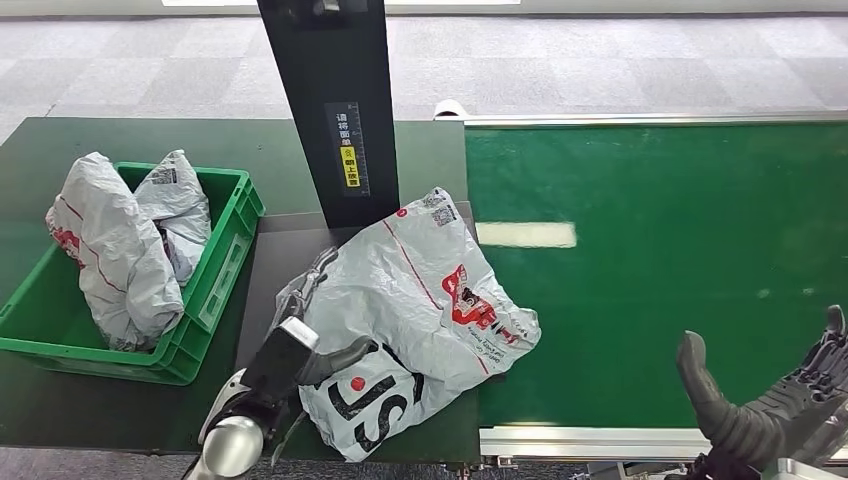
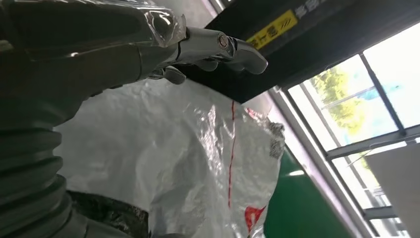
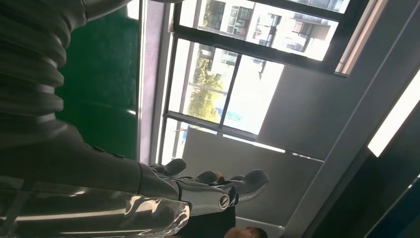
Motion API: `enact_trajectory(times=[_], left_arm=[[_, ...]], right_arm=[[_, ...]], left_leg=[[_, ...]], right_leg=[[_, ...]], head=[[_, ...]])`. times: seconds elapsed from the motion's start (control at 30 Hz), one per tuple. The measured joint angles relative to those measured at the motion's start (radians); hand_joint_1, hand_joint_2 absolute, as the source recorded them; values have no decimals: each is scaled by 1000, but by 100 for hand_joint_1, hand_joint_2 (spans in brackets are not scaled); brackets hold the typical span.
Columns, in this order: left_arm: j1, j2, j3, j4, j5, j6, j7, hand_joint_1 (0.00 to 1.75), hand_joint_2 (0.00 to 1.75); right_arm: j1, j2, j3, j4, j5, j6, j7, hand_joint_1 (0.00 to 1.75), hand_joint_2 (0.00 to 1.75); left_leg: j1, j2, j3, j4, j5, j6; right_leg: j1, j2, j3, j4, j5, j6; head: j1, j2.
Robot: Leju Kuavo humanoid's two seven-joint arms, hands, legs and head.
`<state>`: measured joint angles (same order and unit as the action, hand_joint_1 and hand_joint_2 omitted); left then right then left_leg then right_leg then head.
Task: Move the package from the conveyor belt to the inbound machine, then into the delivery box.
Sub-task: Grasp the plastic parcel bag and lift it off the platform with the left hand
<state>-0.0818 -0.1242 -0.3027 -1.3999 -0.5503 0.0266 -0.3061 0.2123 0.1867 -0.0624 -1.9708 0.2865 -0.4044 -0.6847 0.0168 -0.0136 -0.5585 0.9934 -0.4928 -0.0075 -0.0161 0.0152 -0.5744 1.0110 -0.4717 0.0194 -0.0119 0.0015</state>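
A white and grey plastic package [image 1: 420, 300] with red and black print lies crumpled on the dark platform of the inbound machine [image 1: 290, 235], its right part hanging over onto the green conveyor belt [image 1: 660, 260]. My left hand [image 1: 300, 360] is at the package's near left edge, its thumb lying against the plastic. In the left wrist view the fingers [image 2: 233, 47] stretch out straight above the package [image 2: 188, 163] and close on nothing. Over the belt's near right edge, my right hand [image 1: 780, 410] is held up with fingers spread and holds nothing; the right wrist view shows this hand [image 3: 198, 191] the same way.
A green delivery box [image 1: 225, 260] stands to the left on the dark table with two white packages [image 1: 120, 245] in it. The machine's black post [image 1: 335, 110] with a yellow label rises just behind the package. The belt's metal frame [image 1: 590, 440] runs along the near edge.
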Motion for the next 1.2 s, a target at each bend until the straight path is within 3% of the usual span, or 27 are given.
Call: enact_trajectory(times=[0.27,0.3,0.4,0.43,0.57,0.83,1.0,1.2], left_arm=[[-61,-52,-66,264,-194,58,65,1,175],[-71,-54,-74,289,-219,73,75,19,175],[-97,-58,-97,350,-300,117,116,145,175],[-106,-60,-104,368,-330,130,135,171,175],[-132,-71,-117,422,-406,165,185,175,175],[-135,-82,-102,433,-361,177,143,175,175],[-64,-82,-64,316,-176,182,4,175,175],[55,-70,-24,4,112,306,-215,175,175]], right_arm=[[-1,28,-5,-17,1,21,8,0,175],[-1,29,-7,-18,-1,23,9,0,175],[-1,33,-15,-22,-4,30,14,0,175],[-1,35,-18,-23,-1,32,15,0,175],[1,44,-25,-23,12,37,17,0,175],[4,54,-30,-23,18,37,24,0,175],[13,59,-32,-23,14,33,24,0,175],[35,63,-40,-23,7,11,15,0,175]], left_leg=[[0,0,0,0,0,0],[0,0,0,0,0,0],[0,0,0,0,0,0],[0,0,0,0,0,0],[0,0,1,0,0,0],[0,0,4,0,0,0],[0,1,3,0,0,0],[0,1,-1,0,0,0]], right_leg=[[0,0,0,0,0,0],[0,0,0,0,0,0],[0,0,1,0,0,0],[0,0,1,0,0,0],[0,0,2,0,0,0],[0,0,6,0,0,0],[0,0,3,0,0,0],[0,0,0,0,0,0]], head=[[0,0],[0,0],[0,0],[0,0],[0,0],[0,0],[0,0],[0,0]])
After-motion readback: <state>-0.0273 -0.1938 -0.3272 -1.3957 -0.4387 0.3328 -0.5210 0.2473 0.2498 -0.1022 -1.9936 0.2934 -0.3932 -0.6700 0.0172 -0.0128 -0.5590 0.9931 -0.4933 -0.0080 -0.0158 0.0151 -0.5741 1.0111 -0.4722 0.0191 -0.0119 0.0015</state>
